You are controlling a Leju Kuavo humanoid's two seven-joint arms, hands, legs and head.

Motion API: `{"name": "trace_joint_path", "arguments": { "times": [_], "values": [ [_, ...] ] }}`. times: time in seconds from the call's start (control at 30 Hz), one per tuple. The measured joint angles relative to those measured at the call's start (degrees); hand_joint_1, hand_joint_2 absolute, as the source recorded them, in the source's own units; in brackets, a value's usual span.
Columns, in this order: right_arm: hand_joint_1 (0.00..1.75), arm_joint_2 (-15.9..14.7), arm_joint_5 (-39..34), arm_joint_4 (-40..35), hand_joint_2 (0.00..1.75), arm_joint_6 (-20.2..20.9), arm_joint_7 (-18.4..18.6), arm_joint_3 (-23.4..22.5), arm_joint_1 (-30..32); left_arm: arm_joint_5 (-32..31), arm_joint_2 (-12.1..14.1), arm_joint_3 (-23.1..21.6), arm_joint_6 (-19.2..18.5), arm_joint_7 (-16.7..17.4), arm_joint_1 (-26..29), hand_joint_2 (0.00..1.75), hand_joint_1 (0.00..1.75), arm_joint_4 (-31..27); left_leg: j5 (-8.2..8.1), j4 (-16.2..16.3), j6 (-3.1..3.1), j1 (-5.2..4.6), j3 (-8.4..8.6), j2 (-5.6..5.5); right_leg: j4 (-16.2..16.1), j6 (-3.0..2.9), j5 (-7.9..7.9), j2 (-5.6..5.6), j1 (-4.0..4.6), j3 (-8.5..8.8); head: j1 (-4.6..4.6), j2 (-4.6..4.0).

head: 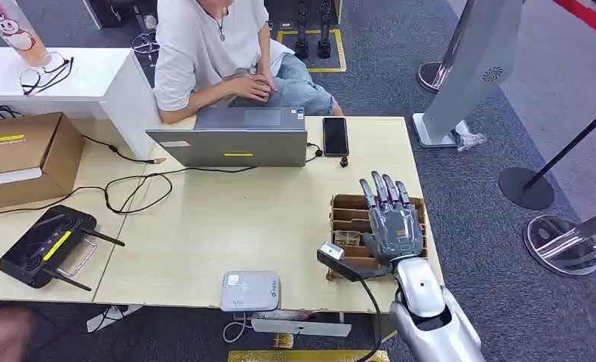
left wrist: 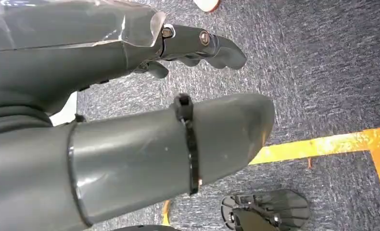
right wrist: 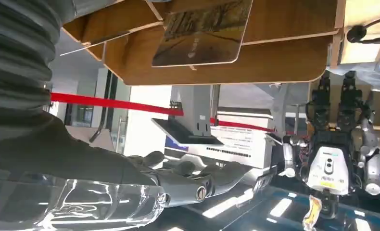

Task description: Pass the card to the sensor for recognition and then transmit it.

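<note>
Grey and silver, the right hand (head: 391,223) hovers over the wooden slotted card rack (head: 347,219) at the right end of the light wood table (head: 227,226), fingers stretched straight and apart, holding nothing. One card (head: 345,238) lies in a slot of the rack, just left of the palm; in the right wrist view this card (right wrist: 202,33) shows a brownish printed face, apart from the fingers (right wrist: 197,180).

Down by the carpet, the left hand (left wrist: 145,110) hangs beside the robot with its fingers gently curled and nothing in them.

At the table's near edge sits the small grey sensor box (head: 250,290), well left of the rack. Farther back stand a laptop (head: 229,137) and a black phone (head: 335,136), with a seated person (head: 219,53) behind them. On the left lie a black remote controller and a cardboard box (head: 25,157).
</note>
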Motion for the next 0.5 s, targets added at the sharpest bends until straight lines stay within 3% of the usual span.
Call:
{"name": "trace_joint_path", "arguments": {
  "times": [0.1, 0.13, 0.23, 0.4, 0.47, 0.5],
  "values": [
    [0.05, 0.04, 0.00, 0.70, 1.75, 0.22, -0.02, 0.00, -0.61, -0.11, 0.00, -0.02, -0.04, 0.24, -0.12, 0.00, 0.00, 0.00, 0.00, 0.00, 0.00, 0.00, 0.00, 0.00, 0.00, 0.00, 0.00, 0.00, 0.00, 0.00, 0.00, 0.00],
    [0.23, 0.11, 0.00, 0.94, 1.75, 0.28, -0.02, 0.00, -0.84, -0.11, 0.00, 0.00, -0.09, 0.24, -0.16, 0.00, 0.00, 0.00, 0.00, 0.00, 0.00, 0.00, 0.00, 0.00, 0.00, 0.00, 0.00, 0.00, 0.00, 0.00, 0.00, 0.00],
    [0.37, 0.26, 0.00, 2.14, 1.75, 0.52, -0.11, 0.00, -1.70, -0.20, 0.00, -0.02, -0.20, 0.26, -0.35, 0.00, 0.00, 0.00, 0.00, 0.00, 0.00, 0.00, 0.00, 0.00, 0.00, 0.00, 0.00, 0.00, 0.00, 0.00, 0.00, 0.00],
    [0.37, 0.37, -0.02, 3.41, 1.75, 0.83, -0.28, 0.00, -2.53, -0.18, -0.02, 0.00, -0.20, 0.26, -0.49, 0.00, 0.00, 0.00, 0.00, 0.00, 0.00, 0.00, -0.01, 0.00, 0.00, 0.00, 0.00, -0.02, 0.00, 0.01, 0.00, 0.00],
    [0.79, 0.42, -0.02, 3.82, 1.75, 0.83, -0.28, 0.00, -2.67, -0.18, -0.02, 0.00, -0.20, 0.24, -0.51, 0.00, 0.00, 0.00, 0.00, 0.00, 0.00, 0.00, 0.00, 0.00, 0.00, 0.00, 0.00, -0.02, 0.00, 0.01, 0.00, 0.00],
    [0.87, 0.42, -0.02, 3.97, 1.75, 0.83, -0.28, 0.00, -2.72, -0.18, -0.02, 0.00, -0.20, 0.26, -0.53, 0.00, 0.00, 0.00, 0.00, 0.00, 0.00, 0.00, -0.01, 0.00, 0.00, 0.00, 0.00, -0.02, 0.00, 0.01, 0.00, 0.00]
  ]
}}
